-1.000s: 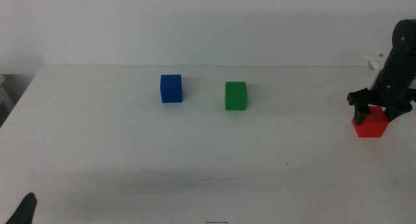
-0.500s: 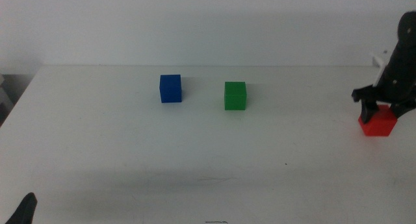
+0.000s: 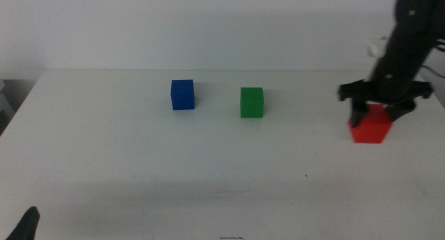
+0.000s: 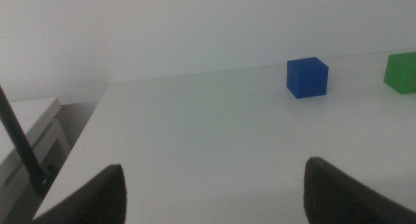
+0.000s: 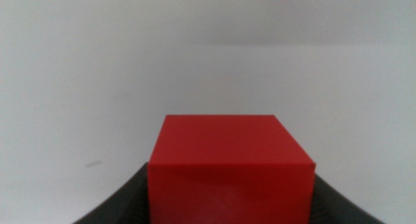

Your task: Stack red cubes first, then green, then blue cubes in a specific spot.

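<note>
right now: red cube gripped at the right side, wide bare table ahead

you have the right gripper closed on the red cube, one dark jaw against each side face. in the middle view the cube sits at the right part of the table, well to the right of the green cube; whether its underside touches the surface or is just clear of it you cannot tell. the right wrist view shows the red cube filling the gap between the jaws, its top face level, with only plain white tabletop beyond it.

the green cube and the blue cube stand apart from each other in the far middle of the table, blue to the left, both upright and square to the far edge, near the back wall. between the red cube and the green cube lies a bare stretch of white surface, and the whole near half of the table in front of the cubes is plain white.

your left gripper waits at the bottom left corner of the middle view, near the table's left edge. in the left wrist view its jaws stand wide apart with nothing between them; past them you see the blue cube, the green cube cut by the frame, and the table's left edge dropping away.
</note>
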You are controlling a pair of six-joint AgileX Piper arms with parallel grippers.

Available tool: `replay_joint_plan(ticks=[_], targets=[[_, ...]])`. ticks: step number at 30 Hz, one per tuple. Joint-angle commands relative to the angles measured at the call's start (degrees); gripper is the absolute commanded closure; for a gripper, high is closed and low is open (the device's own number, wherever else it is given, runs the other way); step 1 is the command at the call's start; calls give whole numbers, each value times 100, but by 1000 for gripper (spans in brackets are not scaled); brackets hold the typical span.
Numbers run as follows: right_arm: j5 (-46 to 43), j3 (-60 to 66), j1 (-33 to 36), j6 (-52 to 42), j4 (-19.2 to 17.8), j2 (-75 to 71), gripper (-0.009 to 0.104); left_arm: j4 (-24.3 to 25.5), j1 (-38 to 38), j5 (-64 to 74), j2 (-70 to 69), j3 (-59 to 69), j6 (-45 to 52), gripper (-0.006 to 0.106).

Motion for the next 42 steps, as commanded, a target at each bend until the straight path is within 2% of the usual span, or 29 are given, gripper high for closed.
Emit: replay_joint_plan(ticks=[1, 8, 15, 22, 27, 33, 42], targets=[[226, -10, 424, 425, -125, -467, 96, -64, -5, -479, -117, -17, -52, 7], [197, -12, 1797, 1591, -166, -487, 96, -64, -5, -479, -117, -17, -52, 7], [-65, -12, 2549, 2745, -204, -480, 96, -64, -5, -479, -117, -17, -52, 7], [-387, -205, 2927, 3157, -321, -245, 96, -64, -5, -479, -117, -17, -52, 7], [53, -1028, 3077, 3261, -514, 377, 96, -64, -5, -479, -117, -17, -52, 7], [291, -1749, 3283, 3224, -457, 1074, 96, -64, -5, -479, -117, -17, -52, 7], [292, -1780, 3345, 3299, -460, 1425, 96, -64, -5, -479, -117, -17, -52, 7]])
